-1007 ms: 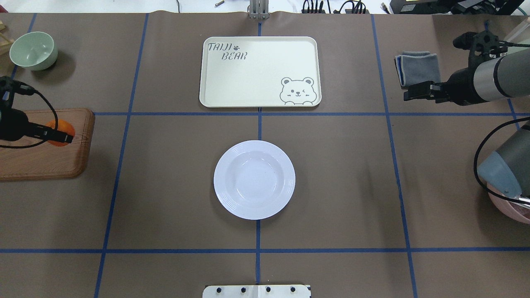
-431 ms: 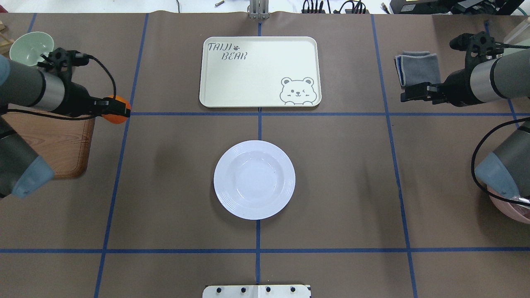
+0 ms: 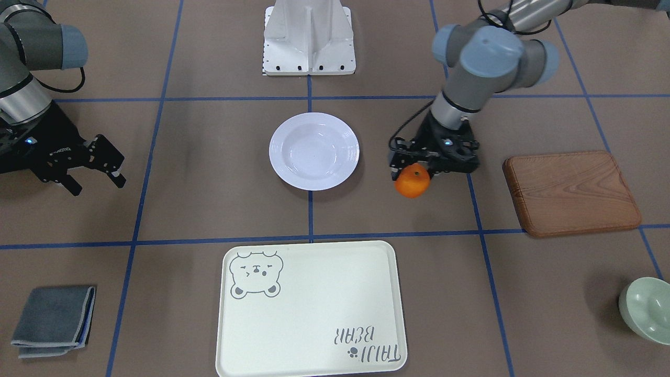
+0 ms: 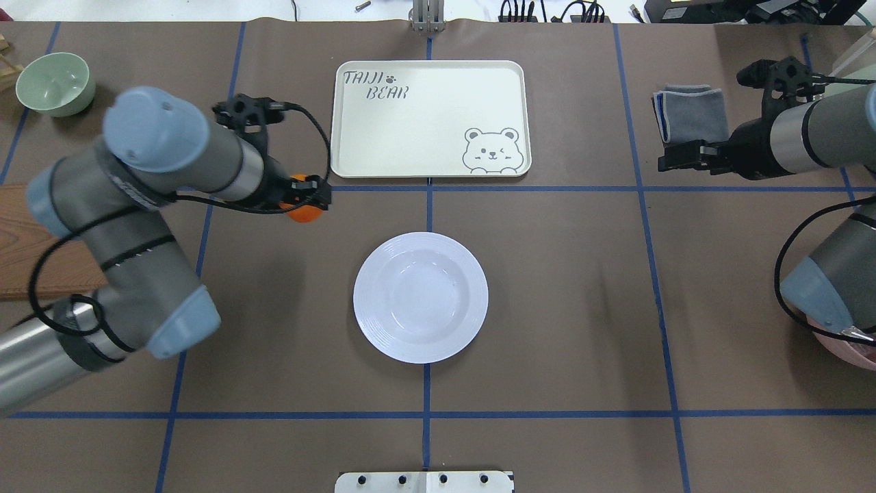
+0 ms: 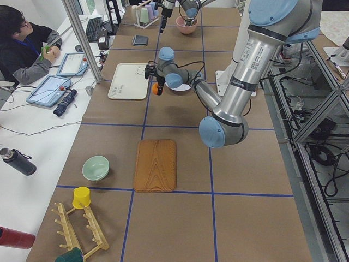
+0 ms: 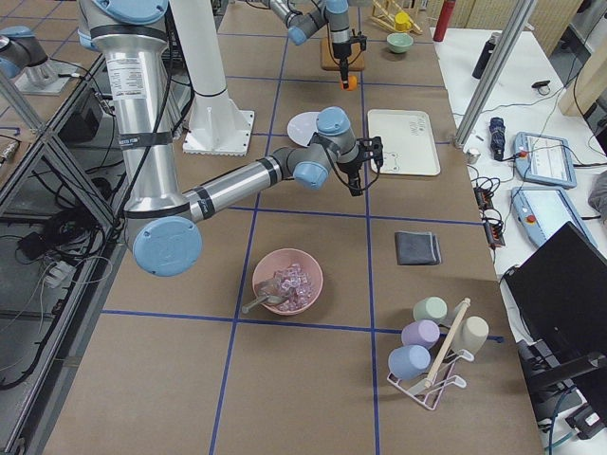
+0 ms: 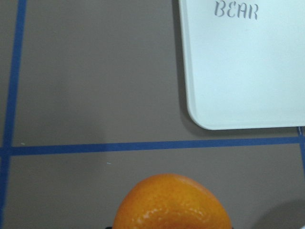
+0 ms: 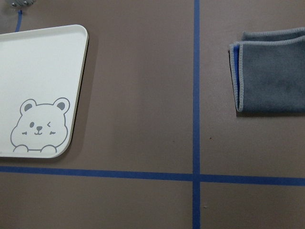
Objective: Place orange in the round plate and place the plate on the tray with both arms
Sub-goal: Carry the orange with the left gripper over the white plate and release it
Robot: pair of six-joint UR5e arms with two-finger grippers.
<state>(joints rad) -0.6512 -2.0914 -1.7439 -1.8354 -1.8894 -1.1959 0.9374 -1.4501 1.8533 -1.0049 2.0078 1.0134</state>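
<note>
My left gripper (image 4: 309,200) is shut on the orange (image 4: 303,213) and holds it above the table, left of and beyond the round plate (image 4: 420,297). The front view shows the orange (image 3: 412,183) hanging under the left gripper (image 3: 417,167), apart from the empty white plate (image 3: 314,151). In the left wrist view the orange (image 7: 167,202) fills the bottom edge, with a tray (image 7: 243,71) corner beyond. The cream bear tray (image 4: 429,120) lies empty behind the plate. My right gripper (image 4: 667,161) hovers open and empty at the right, also open in the front view (image 3: 97,180).
A brown wooden board (image 4: 41,246) lies at the left edge, a pale green bowl (image 4: 55,82) at the far left corner. A folded grey cloth (image 4: 690,109) sits behind the right gripper. A pink bowl (image 4: 848,349) is at the right edge. A person (image 5: 27,49) sits beyond the table.
My left arm has lifted the orange off the wooden board and carried it right, toward the middle of the table. The right gripper has crept slightly left.
</note>
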